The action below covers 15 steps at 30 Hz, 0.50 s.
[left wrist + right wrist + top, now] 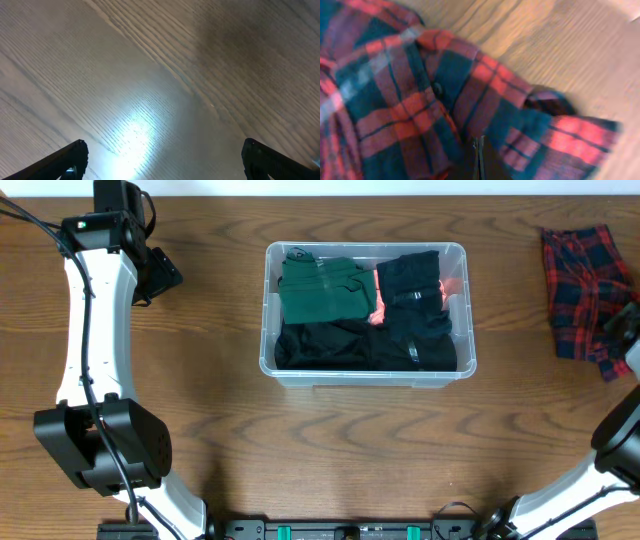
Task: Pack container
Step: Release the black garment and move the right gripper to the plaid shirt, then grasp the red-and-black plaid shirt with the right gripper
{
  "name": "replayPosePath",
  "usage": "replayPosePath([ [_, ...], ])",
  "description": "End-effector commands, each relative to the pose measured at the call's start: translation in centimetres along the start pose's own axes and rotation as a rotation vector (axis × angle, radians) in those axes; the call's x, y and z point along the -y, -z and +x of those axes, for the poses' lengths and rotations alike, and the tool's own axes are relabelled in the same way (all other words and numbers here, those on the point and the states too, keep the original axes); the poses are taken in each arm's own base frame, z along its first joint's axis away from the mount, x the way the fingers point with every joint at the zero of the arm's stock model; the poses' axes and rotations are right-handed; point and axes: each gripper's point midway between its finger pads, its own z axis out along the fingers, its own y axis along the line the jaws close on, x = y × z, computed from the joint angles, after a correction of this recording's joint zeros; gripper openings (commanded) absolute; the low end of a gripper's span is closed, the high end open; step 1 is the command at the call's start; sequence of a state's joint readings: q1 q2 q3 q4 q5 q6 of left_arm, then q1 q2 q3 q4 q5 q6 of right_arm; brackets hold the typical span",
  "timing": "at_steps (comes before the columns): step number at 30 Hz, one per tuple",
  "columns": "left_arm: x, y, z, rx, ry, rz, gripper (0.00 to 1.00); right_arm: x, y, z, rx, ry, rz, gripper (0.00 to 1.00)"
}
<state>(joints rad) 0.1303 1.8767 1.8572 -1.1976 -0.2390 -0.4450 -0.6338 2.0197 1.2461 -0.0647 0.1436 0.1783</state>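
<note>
At the far left of the wooden table (220,430), the left gripper (165,145) is held wide apart above bare wood. The container (269,320) is set at the centre, filled with green (320,288) and black clothes (330,345), with bare wood around its rim. At the right edge, the right gripper (480,159) is closed tight against a plaid shirt (580,280).

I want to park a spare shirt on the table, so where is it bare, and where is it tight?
The table is bare between the container and the plaid shirt, in front of the container, and between it and the left arm. Inside, the container is crowded with clothes; the right gripper presses into the shirt.
</note>
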Motion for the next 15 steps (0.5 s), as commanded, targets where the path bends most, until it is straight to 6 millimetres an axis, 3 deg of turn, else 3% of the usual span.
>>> replayPosePath([
  [1,-0.2,-0.4,0.2,-0.011,0.001,-0.012,0.98,-0.4,-1.5,2.0,-0.059,0.0,-0.036,0.01],
  [9,-0.2,-0.4,0.2,-0.011,0.001,-0.012,0.98,-1.0,-1.1,5.6,-0.203,0.012,-0.08,0.01],
  [15,-0.2,-0.4,0.2,-0.011,0.001,-0.012,0.98,-4.9,0.4,8.9,-0.351,-0.005,-0.246,0.01],
])
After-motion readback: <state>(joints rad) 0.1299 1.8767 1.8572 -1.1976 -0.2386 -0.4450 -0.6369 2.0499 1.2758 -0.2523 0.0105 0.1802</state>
